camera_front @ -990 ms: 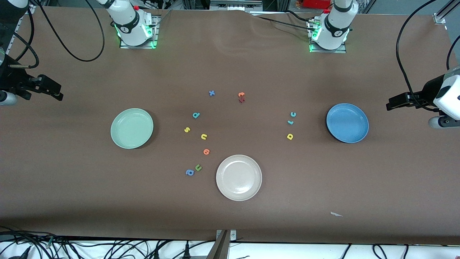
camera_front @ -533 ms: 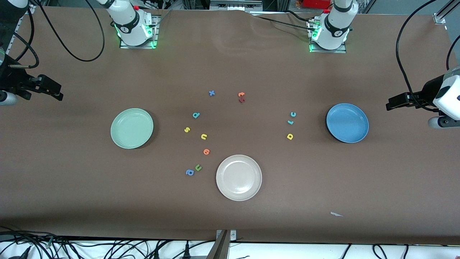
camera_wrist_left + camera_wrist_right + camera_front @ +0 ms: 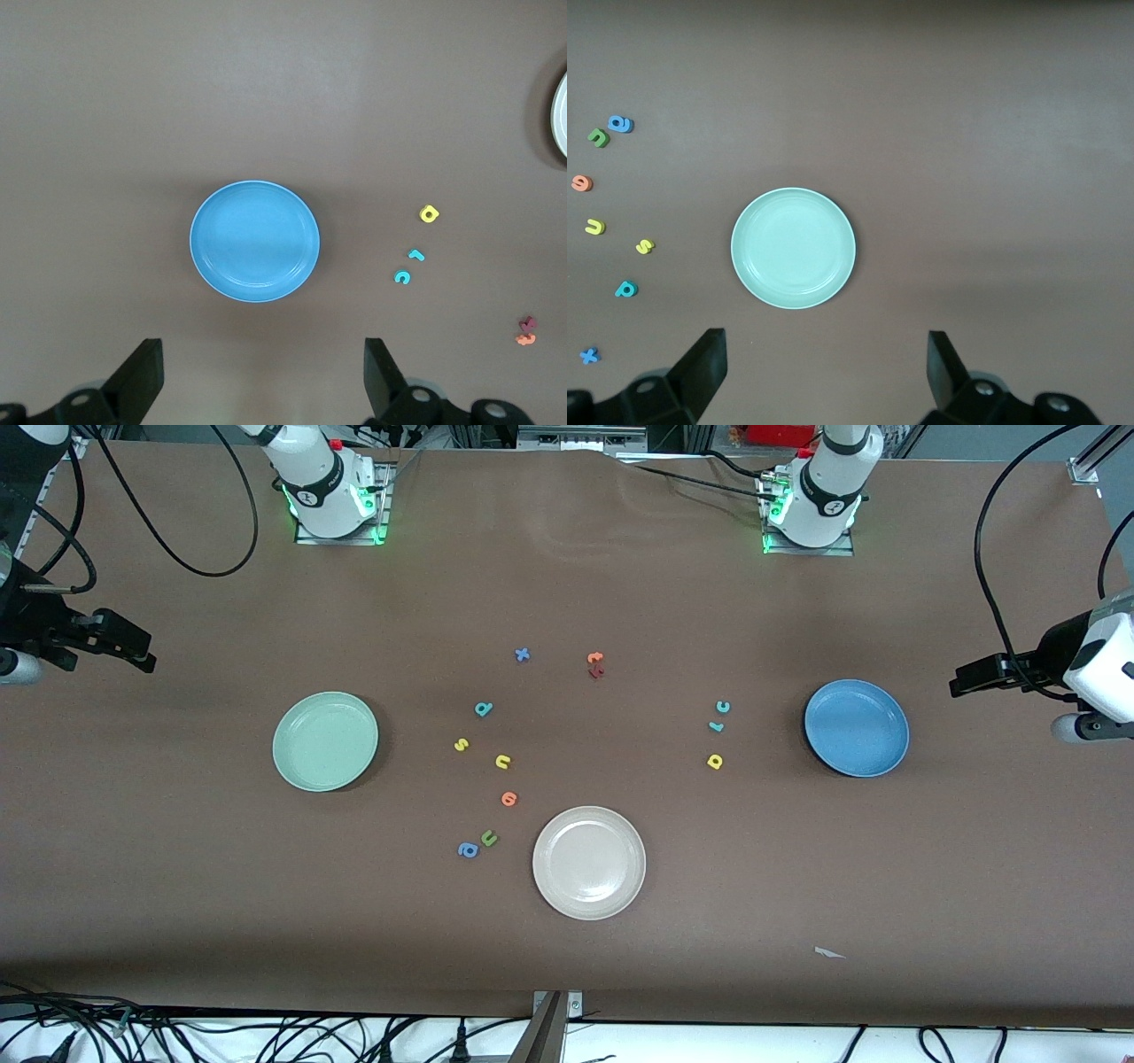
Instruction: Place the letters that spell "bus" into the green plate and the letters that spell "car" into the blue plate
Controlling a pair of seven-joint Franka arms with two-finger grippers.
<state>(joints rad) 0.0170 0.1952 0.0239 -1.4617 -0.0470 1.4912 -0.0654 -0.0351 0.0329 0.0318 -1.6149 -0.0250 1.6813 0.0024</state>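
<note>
Spread-fingered and empty, the left gripper (image 3: 257,376) hangs over bare brown table (image 3: 886,868) at the blue plate (image 3: 857,727); teal "c" (image 3: 723,707), pale "r" (image 3: 717,727) and yellow "a" (image 3: 715,761) lie beside that plate. The right gripper (image 3: 824,372), equally open, waits above the green plate (image 3: 325,741); teal "b" (image 3: 483,708), yellow "s" (image 3: 461,745) and "u" (image 3: 502,761) lie well apart from the blue plate.

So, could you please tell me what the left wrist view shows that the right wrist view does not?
Only the left wrist view shows the blue plate, the yellow "a", the pale-teal "r", the teal "c", and part of the cream-white plate.

Only the right wrist view shows the green plate, the teal "b", the yellow "s" and the yellow "u".

Both share the brown table and an open, empty end effector over it.
</note>
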